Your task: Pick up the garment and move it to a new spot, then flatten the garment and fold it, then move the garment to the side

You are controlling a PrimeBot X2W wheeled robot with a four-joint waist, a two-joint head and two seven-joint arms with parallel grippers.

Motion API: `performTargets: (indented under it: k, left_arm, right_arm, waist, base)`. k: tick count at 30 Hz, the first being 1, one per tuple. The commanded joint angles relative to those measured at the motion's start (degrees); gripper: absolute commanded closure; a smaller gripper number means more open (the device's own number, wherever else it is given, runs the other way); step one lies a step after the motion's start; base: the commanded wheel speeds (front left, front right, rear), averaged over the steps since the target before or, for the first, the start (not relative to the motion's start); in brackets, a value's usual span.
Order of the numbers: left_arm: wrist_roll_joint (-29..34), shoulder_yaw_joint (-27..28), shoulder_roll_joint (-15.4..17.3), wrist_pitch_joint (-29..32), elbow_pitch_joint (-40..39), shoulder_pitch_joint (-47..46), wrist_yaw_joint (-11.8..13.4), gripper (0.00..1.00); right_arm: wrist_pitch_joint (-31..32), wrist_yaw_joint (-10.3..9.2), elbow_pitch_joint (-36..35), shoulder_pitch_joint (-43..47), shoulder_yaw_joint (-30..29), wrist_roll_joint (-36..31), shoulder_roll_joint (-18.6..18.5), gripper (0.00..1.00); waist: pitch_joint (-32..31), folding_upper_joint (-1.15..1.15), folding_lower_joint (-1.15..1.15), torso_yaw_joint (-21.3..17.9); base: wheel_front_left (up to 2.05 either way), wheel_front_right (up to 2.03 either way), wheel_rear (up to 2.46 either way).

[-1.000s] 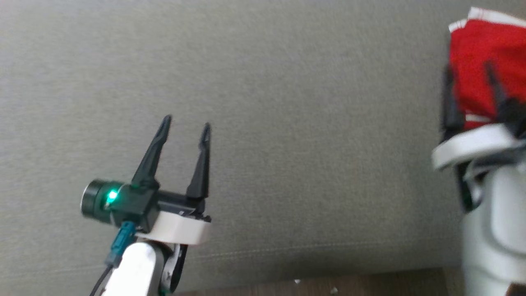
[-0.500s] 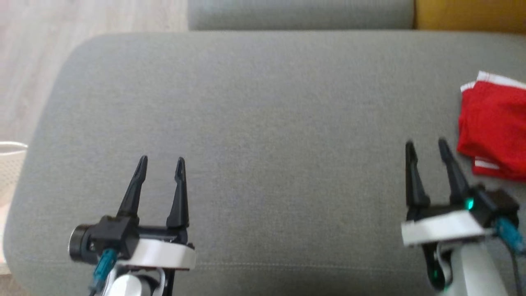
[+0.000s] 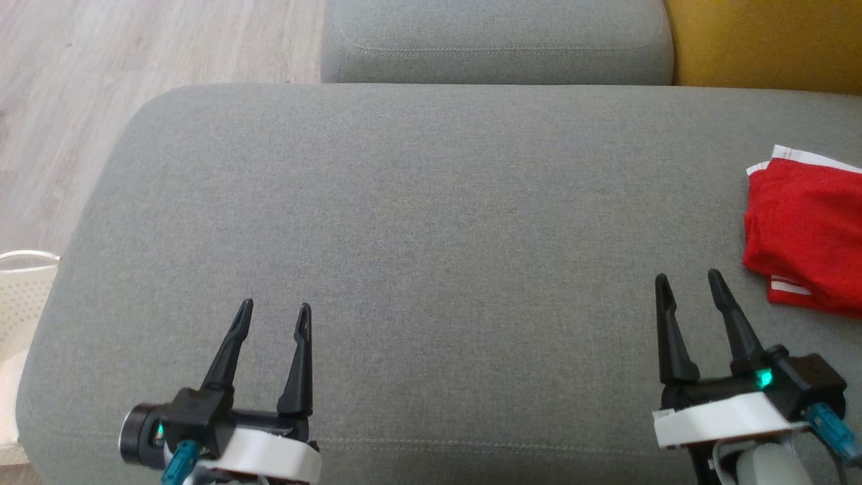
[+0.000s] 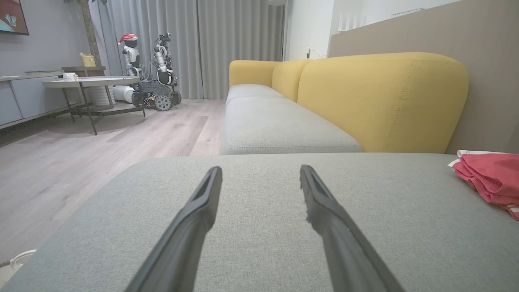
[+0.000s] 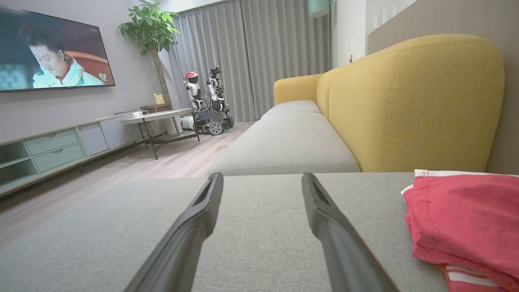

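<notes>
two empty grippers, garment at the right

your left gripper (image 3: 277, 305) and right gripper (image 3: 687, 275) both sit over the grey sofa cushion (image 3: 431, 202), fingers fully parted, holding nothing. the folded red garment (image 3: 805, 236) with white trim lies on that cushion near your right gripper, off to its right and apart from its fingers.

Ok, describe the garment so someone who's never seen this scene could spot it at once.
Start at the wide grey seat cushion in front of the yellow backrest. Toward its right end, just beyond the right claw, lies the garment: a folded red cloth with white trim. Its red stands out against the plain grey fabric.
</notes>
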Motion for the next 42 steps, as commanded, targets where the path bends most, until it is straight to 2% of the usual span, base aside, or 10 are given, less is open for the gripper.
performTargets:
  k: [1,14,15,20,42]
  left_arm:
    - [0.42,2.01,-0.32,-0.29,-1.45,-1.99,-0.03,0.0]
    - [-0.01,1.88,-0.33,-0.29,-0.44,-2.03,0.28,0.0]
    - [-0.01,-0.01,0.0,0.0,1.4,0.0,0.04,1.0]
    - [-0.67,-0.15,0.02,0.11,5.46,1.49,0.03,1.0]
    - [-17.19,1.96,0.9,2.86,7.41,-1.15,-1.58,1.0]
  right_arm:
    - [-0.64,0.2,-2.1,-0.29,1.62,0.42,0.03,0.0]
    - [-0.64,0.2,-2.3,-0.14,1.59,0.86,0.03,0.0]
    - [0.0,0.0,-0.17,1.05,0.05,0.35,0.01,1.0]
    - [0.23,0.0,3.74,2.32,0.03,0.92,0.0,1.0]
    - [2.97,0.04,3.49,0.73,-1.04,17.39,-0.86,1.0]
  waist:
    - [-0.07,0.0,0.0,0.01]
    - [-0.21,0.0,0.0,0.06]
    - [-0.22,0.0,0.0,0.06]
    - [-0.2,0.0,0.0,0.02]
    - [-0.04,0.0,0.0,-0.98]
  base:
    - [0.0,0.0,0.0]
    - [0.0,0.0,0.0]
    - [0.0,0.0,0.0]
    - [0.0,0.0,0.0]
    - [0.0,0.0,0.0]
